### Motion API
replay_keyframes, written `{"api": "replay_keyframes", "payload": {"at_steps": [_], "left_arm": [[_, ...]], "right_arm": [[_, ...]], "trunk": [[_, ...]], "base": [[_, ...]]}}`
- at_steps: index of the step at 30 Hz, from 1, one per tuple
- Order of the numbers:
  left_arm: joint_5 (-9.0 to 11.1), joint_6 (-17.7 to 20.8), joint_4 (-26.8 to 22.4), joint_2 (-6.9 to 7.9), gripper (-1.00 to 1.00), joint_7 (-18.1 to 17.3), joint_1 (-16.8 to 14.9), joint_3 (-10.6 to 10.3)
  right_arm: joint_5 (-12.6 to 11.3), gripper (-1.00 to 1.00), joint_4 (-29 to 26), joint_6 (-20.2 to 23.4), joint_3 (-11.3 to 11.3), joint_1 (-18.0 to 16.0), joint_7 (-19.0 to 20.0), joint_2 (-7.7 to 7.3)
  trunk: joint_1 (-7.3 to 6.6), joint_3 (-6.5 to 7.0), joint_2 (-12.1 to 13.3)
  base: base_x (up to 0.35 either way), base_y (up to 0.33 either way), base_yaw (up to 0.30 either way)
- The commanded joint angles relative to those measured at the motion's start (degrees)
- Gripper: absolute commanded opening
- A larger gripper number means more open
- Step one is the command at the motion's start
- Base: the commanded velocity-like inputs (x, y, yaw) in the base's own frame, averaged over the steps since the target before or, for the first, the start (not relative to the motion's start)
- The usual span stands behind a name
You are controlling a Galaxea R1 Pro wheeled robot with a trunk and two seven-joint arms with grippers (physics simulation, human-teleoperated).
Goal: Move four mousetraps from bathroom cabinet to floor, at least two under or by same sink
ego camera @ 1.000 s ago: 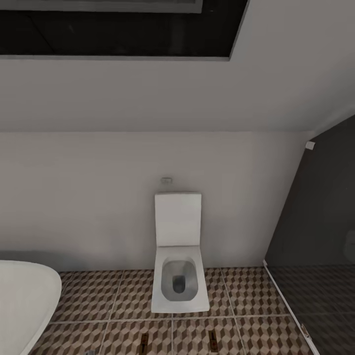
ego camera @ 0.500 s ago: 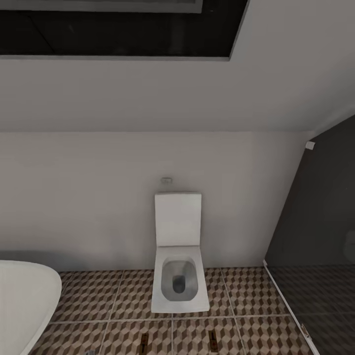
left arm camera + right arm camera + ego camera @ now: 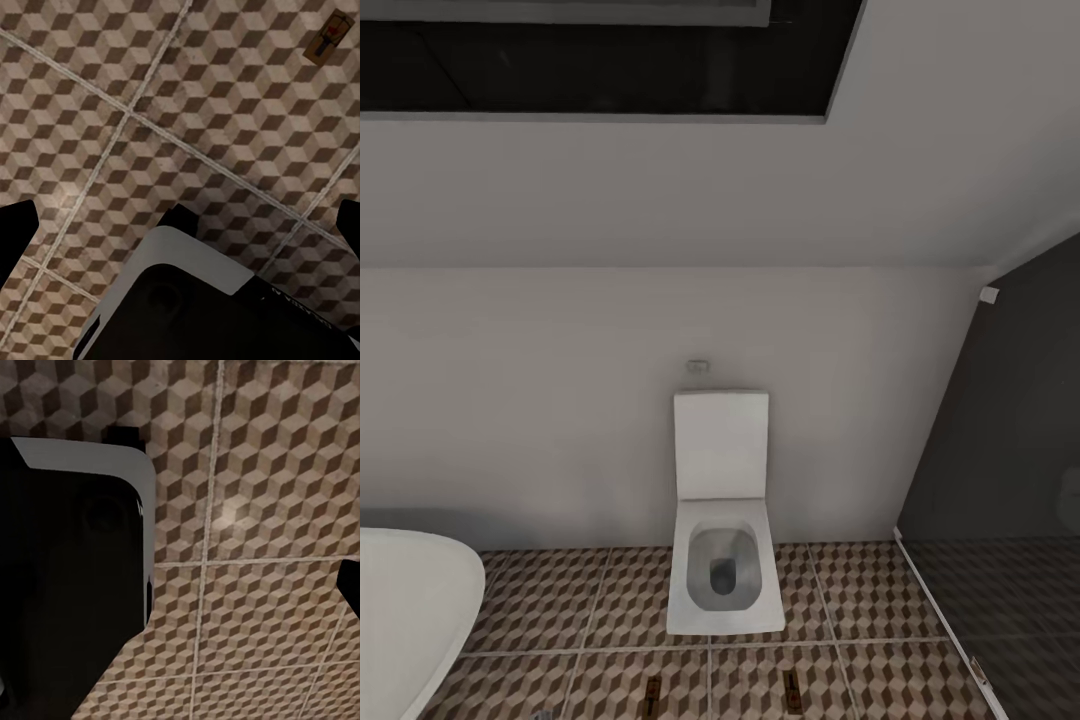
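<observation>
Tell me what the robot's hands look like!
The left hand has two plain matte black fingers with blunt, angled tips. The black finger of the right hand looks just the same. They look bare, with no cables, stickers or markings on them.

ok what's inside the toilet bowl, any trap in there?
The toilet bowl, lid up, shows just a grey basin with a dark drain; no trap in it. Two mousetraps lie on the bathroom floor in front.

white toilet (image 3: 720,520), brown-beige cube-patterned bathroom floor (image 3: 860,600), brown mousetrap (image 3: 329,39)
</observation>
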Motion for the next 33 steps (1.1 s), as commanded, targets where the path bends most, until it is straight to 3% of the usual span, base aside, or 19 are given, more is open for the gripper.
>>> {"api": "replay_keyframes", "payload": {"at_steps": [1, 33], "left_arm": [[0.40, 0.19, 0.05, 0.00, 1.00, 0.09, -0.07, -0.48], [0.40, 0.18, 0.05, 0.00, 1.00, 0.09, -0.06, -0.50]], "right_arm": [[-0.27, 1.00, 0.08, 0.12, 0.43, -0.07, -0.05, 0.01], [-0.27, 1.00, 0.08, 0.12, 0.45, -0.07, -0.04, 0.01]], "trunk": [[0.01, -0.08, -0.07], [0.01, -0.08, -0.07]], "base": [[0.000, 0.000, 0.000], [0.000, 0.000, 0.000]]}}
